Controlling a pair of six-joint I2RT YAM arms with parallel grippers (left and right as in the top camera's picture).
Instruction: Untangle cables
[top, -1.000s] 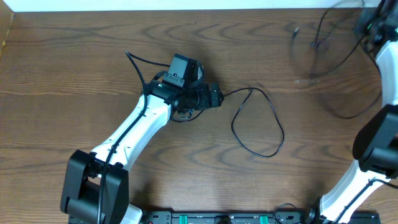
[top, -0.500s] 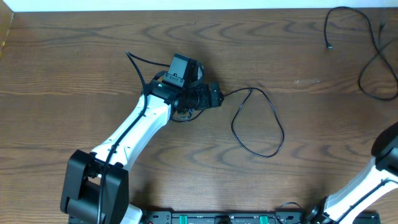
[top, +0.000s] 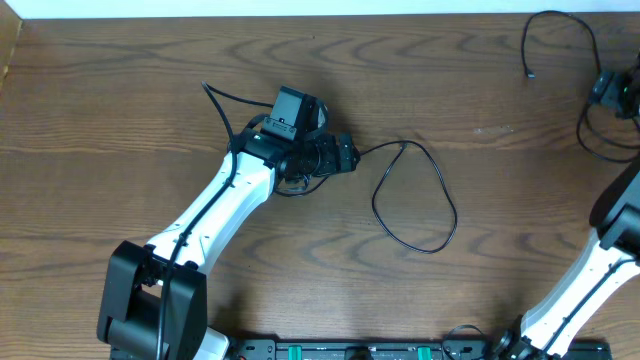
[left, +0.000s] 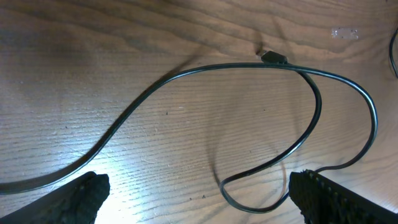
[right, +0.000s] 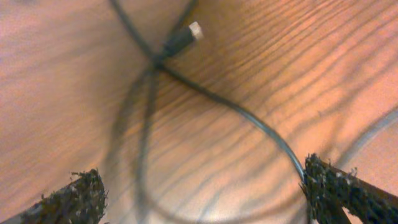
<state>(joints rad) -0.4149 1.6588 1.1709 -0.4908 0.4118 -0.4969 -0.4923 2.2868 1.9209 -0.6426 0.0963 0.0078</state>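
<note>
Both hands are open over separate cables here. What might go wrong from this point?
1. The left hand hovers over the middle cable, which crosses itself beside its plug; pulling the wrong strand may tighten that loop.
2. Under the right hand, strands of the far cable cross near its plug end; closing there may pinch two strands together.

Dark brown wood-grain table (top: 120, 120), pale strip (top: 300, 8) along its far edge, black rail (top: 350, 351) at near edge

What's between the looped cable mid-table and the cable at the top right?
Only bare tabletop separates the looped cable from the top-right cable, per the overhead view.
</note>
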